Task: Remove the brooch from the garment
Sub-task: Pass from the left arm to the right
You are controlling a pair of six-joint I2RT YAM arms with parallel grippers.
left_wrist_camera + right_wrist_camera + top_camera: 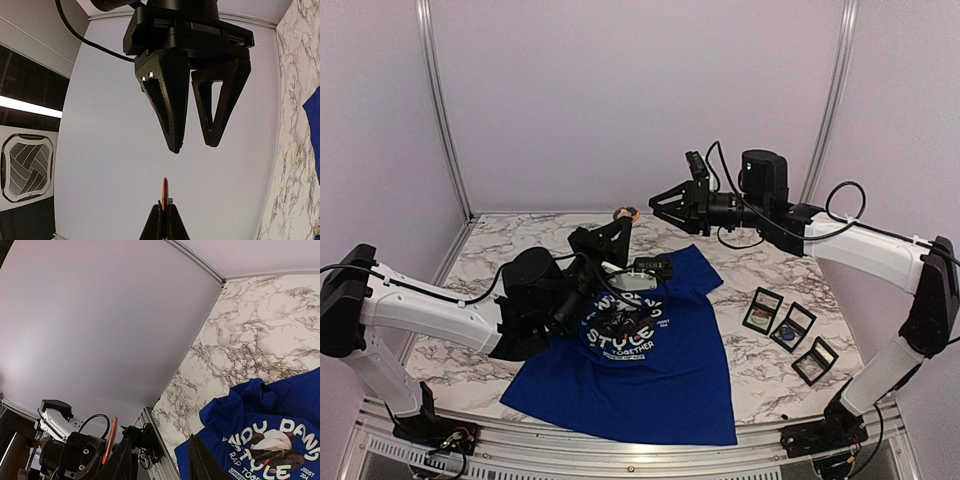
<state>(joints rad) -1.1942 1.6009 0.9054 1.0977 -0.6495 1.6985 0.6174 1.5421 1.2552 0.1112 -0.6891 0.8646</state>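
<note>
Top view: left gripper (623, 220) is up over the far side of the table (520, 235), clamped on sth small and orange-red, the brooch (626, 212), clear of the T-shirt (650, 370); too tiny for detail. Right gripper (658, 204) is just beside it, fingers apart, empty. Shirt lies on the marble, upper left hidden by the left arm. 3 small boxes (792, 327) at right, contents unclear.

Left wrist: brooch edge-on, a thin red sliver betw. closed tips; own fingers cut off at the bottom edge.

Right wrist: own fingers spread, bases cut off. Shirt collar bunched, print partly out of frame.
</note>
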